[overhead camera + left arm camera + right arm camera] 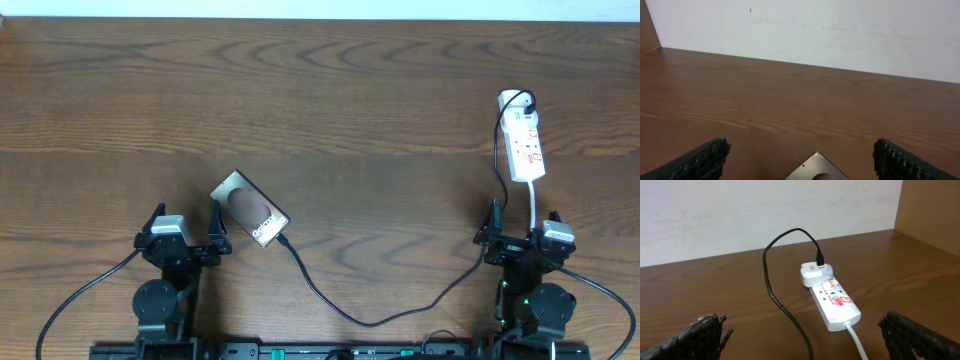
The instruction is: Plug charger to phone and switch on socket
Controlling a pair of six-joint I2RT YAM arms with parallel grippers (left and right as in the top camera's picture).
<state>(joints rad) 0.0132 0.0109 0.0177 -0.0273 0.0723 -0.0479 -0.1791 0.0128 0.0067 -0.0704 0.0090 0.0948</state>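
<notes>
The phone (pixel 250 209) lies flat and slanted on the wooden table, just right of my left gripper (pixel 187 224), which is open. In the left wrist view only the phone's corner (pixel 817 168) shows, low between the spread fingers (pixel 702 161). The charger (pixel 372 321), a thin black cable, loops from the socket's far end across the table. Its tip (pixel 286 241) rests at the phone's near-right end; I cannot tell whether it is inserted. The white socket (pixel 524 141) lies beyond my right gripper (pixel 523 224). That gripper is open and empty, with the socket (pixel 835 302) and the charger cable (pixel 774 294) ahead of it.
A white cord (pixel 535 205) runs from the socket's near end toward the right arm, seen also as the white cord (pixel 858 342) in the right wrist view. A pale wall (pixel 805 30) borders the table's far edge. A wooden panel (pixel 932 210) stands at the right.
</notes>
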